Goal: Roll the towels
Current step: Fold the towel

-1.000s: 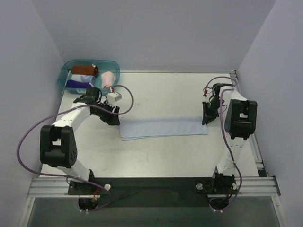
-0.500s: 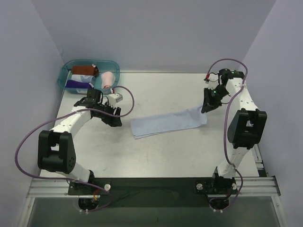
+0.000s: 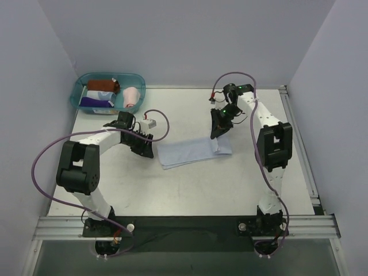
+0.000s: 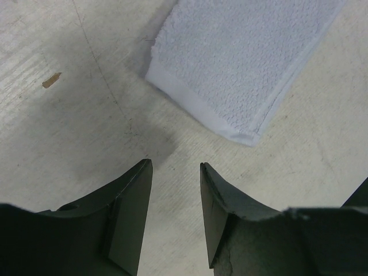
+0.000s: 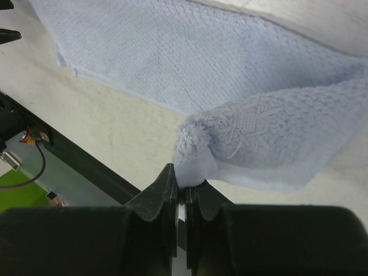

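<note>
A light blue towel (image 3: 187, 153) lies on the table, its left part flat and its right end lifted. My right gripper (image 3: 216, 135) is shut on that right end; in the right wrist view the towel (image 5: 190, 57) bunches at the right gripper (image 5: 184, 183) and doubles back over the flat part. My left gripper (image 3: 148, 150) stands open just left of the towel's left end. In the left wrist view the towel's corner (image 4: 241, 63) lies beyond the left gripper (image 4: 176, 168), with only bare table between the fingers. A pale pink rolled towel (image 3: 131, 96) sits in the tub.
The teal plastic tub (image 3: 79, 95) stands at the back left and also holds a brown roll (image 3: 103, 85) and a purple and white roll (image 3: 95, 103). A small brown speck (image 4: 52, 80) lies on the table near the left gripper. Grey walls close in three sides.
My right gripper has carried the blue towel's right end leftward, shortening its spread. My left gripper has shifted right toward the towel's left end and its jaws have narrowed.
</note>
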You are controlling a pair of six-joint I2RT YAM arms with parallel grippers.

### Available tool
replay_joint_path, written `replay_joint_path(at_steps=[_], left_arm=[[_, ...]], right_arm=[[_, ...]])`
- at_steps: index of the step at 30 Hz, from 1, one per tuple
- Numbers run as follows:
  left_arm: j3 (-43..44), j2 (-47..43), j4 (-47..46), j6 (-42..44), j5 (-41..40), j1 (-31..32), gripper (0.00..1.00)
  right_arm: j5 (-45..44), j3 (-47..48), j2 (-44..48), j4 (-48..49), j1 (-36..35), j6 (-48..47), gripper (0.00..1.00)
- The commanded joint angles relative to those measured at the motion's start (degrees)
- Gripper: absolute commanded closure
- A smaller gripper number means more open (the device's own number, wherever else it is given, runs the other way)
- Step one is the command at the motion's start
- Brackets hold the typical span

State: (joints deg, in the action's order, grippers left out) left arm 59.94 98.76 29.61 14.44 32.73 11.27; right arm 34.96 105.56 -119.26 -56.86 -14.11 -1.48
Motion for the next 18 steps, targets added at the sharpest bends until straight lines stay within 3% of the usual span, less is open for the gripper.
replay_joint_path(at_steps=[1,18], left_arm=[[2.0,0.1,-3.5,-2.0,2.3,0.1,0.51],[-1.4,-1.8,-3.9,-2.1,2.2,0.9,0.47]], right_arm=[[-0.2,3.2,-3.0,-1.2,-2.3,3.1,1.0],[-0.1,6.7,-12.4,2.9,-7.2,6.8,1.0]])
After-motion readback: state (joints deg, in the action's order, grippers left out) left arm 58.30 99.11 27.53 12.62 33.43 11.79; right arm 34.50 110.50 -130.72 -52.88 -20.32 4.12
